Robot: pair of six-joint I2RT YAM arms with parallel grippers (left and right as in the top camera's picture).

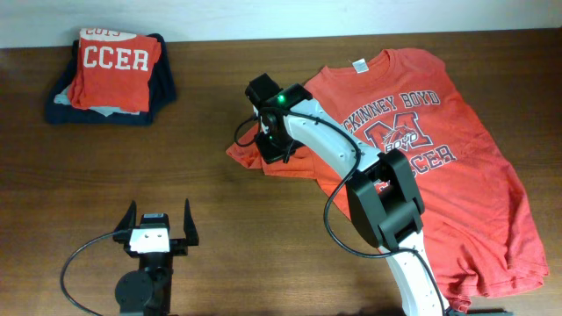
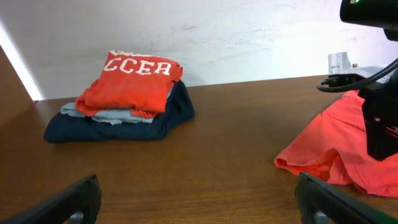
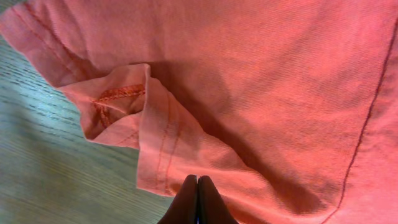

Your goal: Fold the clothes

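Note:
An orange T-shirt (image 1: 439, 149) with "McKinney Boyd" print lies spread face up on the right of the table. Its left sleeve (image 1: 250, 151) is bunched and partly turned over. My right gripper (image 1: 277, 151) is down on that sleeve. In the right wrist view its fingers (image 3: 198, 182) are pressed together at the sleeve's hem (image 3: 155, 149), with a fabric ridge running up to the tips. My left gripper (image 1: 159, 221) is open and empty near the front left edge. In the left wrist view its fingers (image 2: 199, 190) are spread wide over bare wood, and the sleeve (image 2: 329, 149) shows at the right.
A stack of folded clothes (image 1: 112, 75) lies at the back left, an orange "CCER" shirt on top of grey and navy ones. It also shows in the left wrist view (image 2: 124, 102). A white wall runs behind the table.

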